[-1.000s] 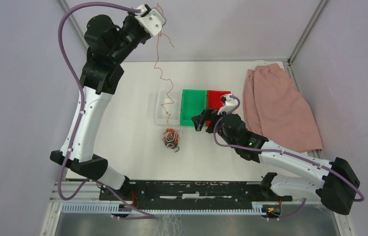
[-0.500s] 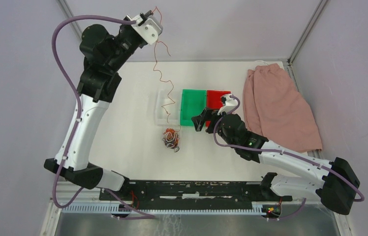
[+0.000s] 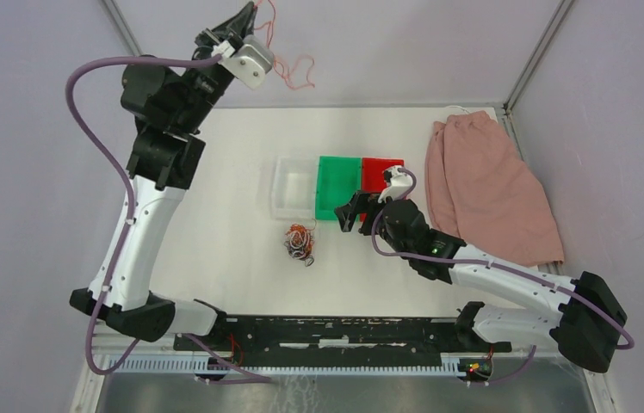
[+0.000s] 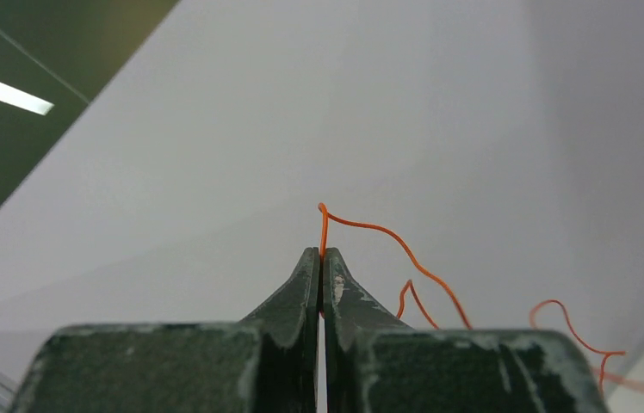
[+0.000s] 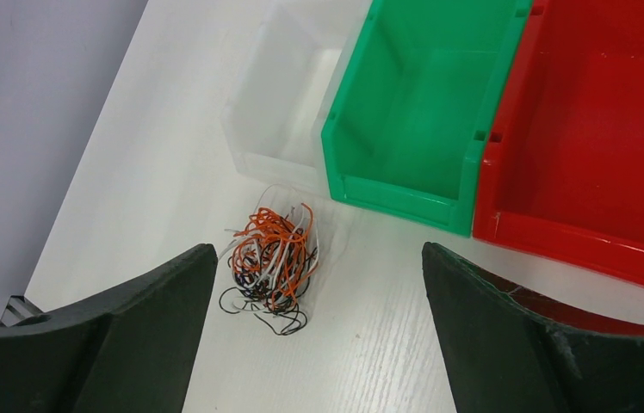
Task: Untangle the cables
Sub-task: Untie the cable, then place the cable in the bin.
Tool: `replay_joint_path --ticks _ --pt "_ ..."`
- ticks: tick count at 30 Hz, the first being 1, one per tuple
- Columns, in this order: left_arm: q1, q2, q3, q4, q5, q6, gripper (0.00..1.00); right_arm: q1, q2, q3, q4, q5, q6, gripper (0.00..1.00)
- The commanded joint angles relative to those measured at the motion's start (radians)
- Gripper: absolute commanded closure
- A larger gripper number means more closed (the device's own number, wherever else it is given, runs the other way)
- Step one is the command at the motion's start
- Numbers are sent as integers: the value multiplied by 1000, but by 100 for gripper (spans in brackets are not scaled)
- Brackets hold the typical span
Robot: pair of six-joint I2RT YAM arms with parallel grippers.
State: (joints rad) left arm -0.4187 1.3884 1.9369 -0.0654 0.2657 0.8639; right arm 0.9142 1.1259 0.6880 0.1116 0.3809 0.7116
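The cables (image 3: 300, 243) lie as a small clump of orange, black and white wires on the white table, in front of the clear bin; the same clump of cables (image 5: 273, 264) shows in the right wrist view. One orange wire (image 3: 294, 72) hangs free in the air, high at the back. My left gripper (image 3: 252, 11) is shut on it, and the orange wire (image 4: 387, 237) curls away to the right of the left gripper (image 4: 322, 255). My right gripper (image 5: 318, 284) stands open just right of the clump, nothing between its fingers.
A clear bin (image 3: 294, 187), a green bin (image 3: 338, 187) and a red bin (image 3: 380, 173) stand side by side behind the clump. A pink cloth (image 3: 486, 187) lies at the right. Grey walls close in the back and sides.
My left arm has risen and swung further back. The orange wire, whose lower end reached down to the clear bin before, now hangs curled up high, clear of the table.
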Motion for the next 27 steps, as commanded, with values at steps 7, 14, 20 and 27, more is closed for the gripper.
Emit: replay_joint_path --ticks 7,14,20,27 --pt "-2 -26 -269 64 -10 -61 97 -3 -26 12 19 18 2 4" --pt "-2 -20 -309 57 -21 -62 97 -4 -41 -1 14 23 -3 4" --pt "-2 2 -258 156 -27 -51 97 -3 -43 -2 11 19 -5 4" --pt "-3 25 -220 420 -47 -49 97 -3 -48 -1 5 14 -1 4"
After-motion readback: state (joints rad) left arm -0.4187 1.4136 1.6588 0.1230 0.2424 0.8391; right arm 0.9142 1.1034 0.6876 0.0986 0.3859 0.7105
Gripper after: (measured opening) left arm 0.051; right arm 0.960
